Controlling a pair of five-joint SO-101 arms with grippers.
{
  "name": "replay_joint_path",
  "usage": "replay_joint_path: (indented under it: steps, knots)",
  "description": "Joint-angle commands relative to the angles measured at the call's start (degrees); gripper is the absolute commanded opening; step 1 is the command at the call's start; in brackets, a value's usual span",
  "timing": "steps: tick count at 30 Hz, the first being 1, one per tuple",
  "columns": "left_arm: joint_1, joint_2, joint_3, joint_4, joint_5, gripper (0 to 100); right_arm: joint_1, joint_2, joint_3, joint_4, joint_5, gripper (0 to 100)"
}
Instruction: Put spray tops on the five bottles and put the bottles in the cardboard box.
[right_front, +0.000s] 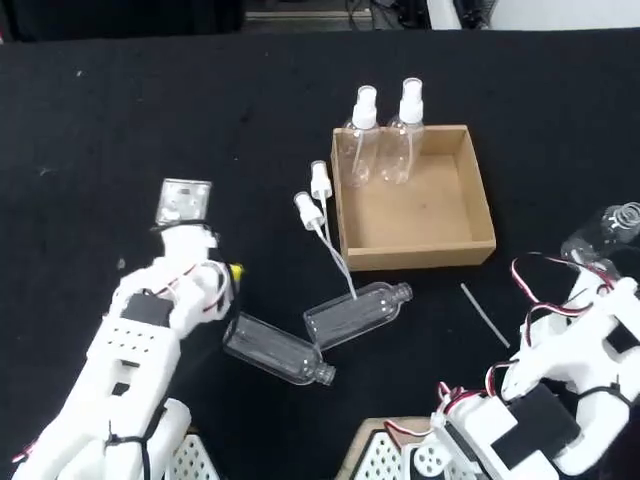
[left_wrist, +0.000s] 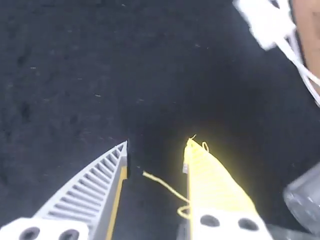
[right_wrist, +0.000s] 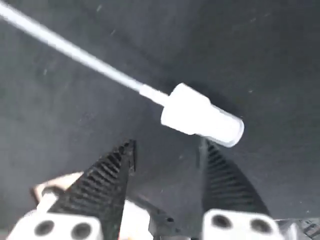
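On a black table (right_front: 120, 100), a cardboard box (right_front: 415, 215) holds two capped bottles (right_front: 360, 150) at its far wall. Two uncapped bottles (right_front: 357, 315) lie on their sides before it, two loose spray tops (right_front: 320, 180) beside it. The right gripper (right_wrist: 167, 145) is spread open just short of a third spray top (right_wrist: 202, 122); the left gripper (left_wrist: 157, 150) is open and empty. If closed off-centre, the round top could be squirted away or its thin tube bent.
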Motion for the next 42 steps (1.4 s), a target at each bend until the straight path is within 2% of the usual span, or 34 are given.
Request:
replay_joint_path:
  steps: [1,8,13,23,30,33,38,42]
  knots:
    - [5.7,-1.1,0.0,1.5,-0.7,18,1.8,0.1,0.2,-3.7,-3.9,20.4]
    - [8.7,-1.1,0.2,1.3,-0.7,18,2.1,0.1,-0.2,-5.4,-9.9,20.4]
    - [8.3,-1.1,0.2,1.3,-0.7,18,1.8,0.1,0.0,-10.8,-19.9,20.4]
    - [8.3,-1.1,0.2,1.2,-0.7,18,1.0,0.1,-1.0,-10.0,-35.2,20.8]
    - [8.3,-1.1,0.1,1.5,-0.7,18,0.8,0.1,-3.3,-3.1,-36.7,20.9]
    - [8.3,-1.1,0.0,1.5,-0.7,18,0.8,0.4,-3.4,-4.0,-37.0,20.9]
    - [8.5,-1.1,0.0,1.5,-0.7,18,1.1,5.8,-3.8,-8.4,-44.0,20.9]
    - [8.6,-1.1,0.1,1.5,-0.7,18,0.9,12.4,-8.7,-8.8,-46.8,20.9]
